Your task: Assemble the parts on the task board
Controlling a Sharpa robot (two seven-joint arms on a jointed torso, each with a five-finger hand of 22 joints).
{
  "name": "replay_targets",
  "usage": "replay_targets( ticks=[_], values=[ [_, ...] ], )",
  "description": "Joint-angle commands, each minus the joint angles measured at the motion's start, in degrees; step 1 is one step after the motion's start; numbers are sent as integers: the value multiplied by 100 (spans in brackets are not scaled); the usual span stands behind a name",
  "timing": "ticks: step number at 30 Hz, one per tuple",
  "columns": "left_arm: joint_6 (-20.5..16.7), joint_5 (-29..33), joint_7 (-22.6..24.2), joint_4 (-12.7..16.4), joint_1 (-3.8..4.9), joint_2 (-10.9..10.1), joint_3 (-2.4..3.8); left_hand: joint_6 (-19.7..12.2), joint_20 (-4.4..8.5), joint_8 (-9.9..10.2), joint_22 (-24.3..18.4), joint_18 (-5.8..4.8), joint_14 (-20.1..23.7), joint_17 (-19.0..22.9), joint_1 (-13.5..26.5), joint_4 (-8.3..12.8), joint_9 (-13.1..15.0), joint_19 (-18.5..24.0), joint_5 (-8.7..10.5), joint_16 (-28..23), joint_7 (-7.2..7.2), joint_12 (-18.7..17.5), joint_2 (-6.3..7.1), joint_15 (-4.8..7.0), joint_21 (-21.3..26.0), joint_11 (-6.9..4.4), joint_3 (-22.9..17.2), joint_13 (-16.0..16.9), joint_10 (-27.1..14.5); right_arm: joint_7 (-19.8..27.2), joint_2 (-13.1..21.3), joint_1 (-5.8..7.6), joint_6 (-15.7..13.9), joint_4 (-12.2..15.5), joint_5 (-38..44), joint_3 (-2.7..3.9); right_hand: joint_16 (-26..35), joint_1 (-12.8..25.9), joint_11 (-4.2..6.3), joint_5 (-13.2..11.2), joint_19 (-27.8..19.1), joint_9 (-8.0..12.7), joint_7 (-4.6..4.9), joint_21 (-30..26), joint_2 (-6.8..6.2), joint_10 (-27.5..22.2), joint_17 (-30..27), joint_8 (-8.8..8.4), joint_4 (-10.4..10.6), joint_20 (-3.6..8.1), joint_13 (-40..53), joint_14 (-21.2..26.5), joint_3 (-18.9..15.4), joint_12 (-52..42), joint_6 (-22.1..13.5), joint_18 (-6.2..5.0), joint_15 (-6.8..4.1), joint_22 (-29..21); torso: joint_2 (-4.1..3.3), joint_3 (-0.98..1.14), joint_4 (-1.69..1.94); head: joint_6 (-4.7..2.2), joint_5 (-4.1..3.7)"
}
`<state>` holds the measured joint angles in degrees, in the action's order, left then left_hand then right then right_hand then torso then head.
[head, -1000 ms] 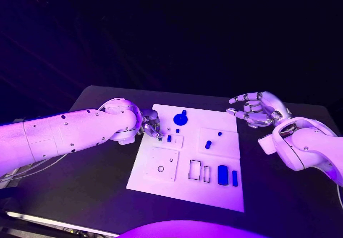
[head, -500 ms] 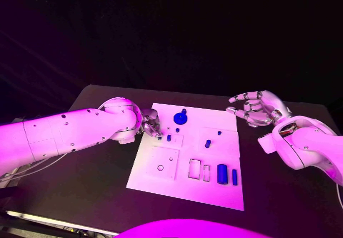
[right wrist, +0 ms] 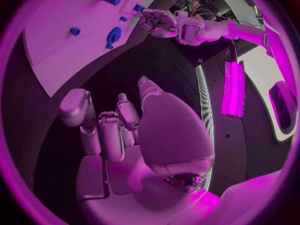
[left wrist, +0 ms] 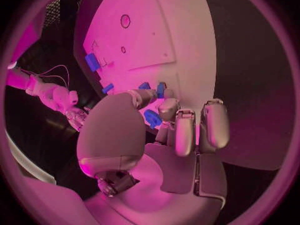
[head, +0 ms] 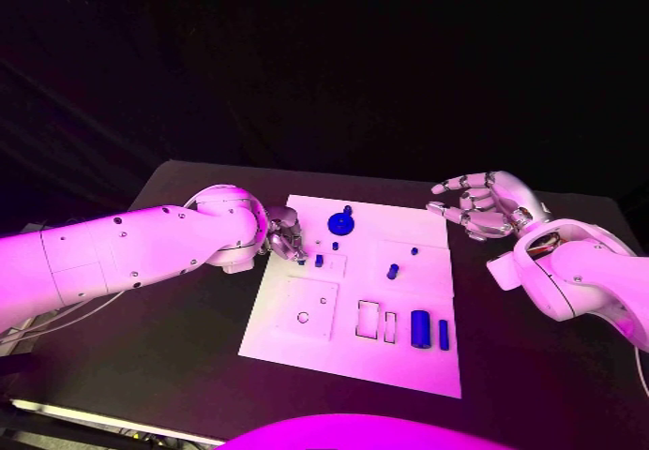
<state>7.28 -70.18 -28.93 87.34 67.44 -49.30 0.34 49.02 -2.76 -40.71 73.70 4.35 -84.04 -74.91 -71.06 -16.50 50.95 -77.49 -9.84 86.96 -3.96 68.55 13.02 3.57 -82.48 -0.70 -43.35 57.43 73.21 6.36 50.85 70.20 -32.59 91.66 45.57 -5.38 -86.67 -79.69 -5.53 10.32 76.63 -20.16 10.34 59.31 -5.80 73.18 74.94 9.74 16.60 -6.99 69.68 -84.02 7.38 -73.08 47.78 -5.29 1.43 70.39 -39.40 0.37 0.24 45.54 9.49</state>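
The white task board lies in the middle of the black table. On it are a round blue part, small blue pieces and two blue blocks near its right edge. My left hand is at the board's far left edge, fingers curled, fingertips close to the small pieces. A blue part shows between its thumb and fingers; whether it is held is unclear. My right hand hovers off the board's far right corner with loosely bent fingers and holds nothing.
The board has a round hole and rectangular slots in its near half. Bare black table lies on both sides of the board. My left forearm lies across the table's left side.
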Motion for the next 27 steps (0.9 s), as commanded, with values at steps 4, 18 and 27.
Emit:
replay_targets(
  ticks=[4,18,27],
  values=[
    [146,4,-11,25,-18,-1,-8,39,8,-44,-1,-49,-467,-1084,56,972,16,-40,-27,35,51,7,-24,36,-33,-8,-1012,3,24,48,-3,-7,60,6,16,1,17,48,20,17,-35,5,-11,-34,-13,-13,757,19,8,11,8,-395,11,10,17,-95,-44,-6,1,-4,0,0,4],
    [174,-6,-15,13,-18,-2,-7,44,10,-50,-2,-49,-468,-1087,70,988,20,-39,-29,37,53,12,-17,38,-33,-10,-1036,9,31,47,-2,-11,60,5,16,1,17,48,20,17,-35,5,-11,-34,-13,-13,757,19,8,11,8,-395,11,10,17,-95,-44,-6,2,6,-4,30,10],
    [237,16,-13,-1,-18,20,-8,58,13,-62,9,-51,-474,-1105,104,1012,28,-46,-40,49,57,21,0,41,-38,-14,-1072,18,49,46,1,-11,59,8,16,1,17,48,20,17,-35,5,-11,-34,-13,-13,757,19,8,11,8,-395,11,10,17,-95,-44,-6,3,12,-12,38,8]
  ],
)
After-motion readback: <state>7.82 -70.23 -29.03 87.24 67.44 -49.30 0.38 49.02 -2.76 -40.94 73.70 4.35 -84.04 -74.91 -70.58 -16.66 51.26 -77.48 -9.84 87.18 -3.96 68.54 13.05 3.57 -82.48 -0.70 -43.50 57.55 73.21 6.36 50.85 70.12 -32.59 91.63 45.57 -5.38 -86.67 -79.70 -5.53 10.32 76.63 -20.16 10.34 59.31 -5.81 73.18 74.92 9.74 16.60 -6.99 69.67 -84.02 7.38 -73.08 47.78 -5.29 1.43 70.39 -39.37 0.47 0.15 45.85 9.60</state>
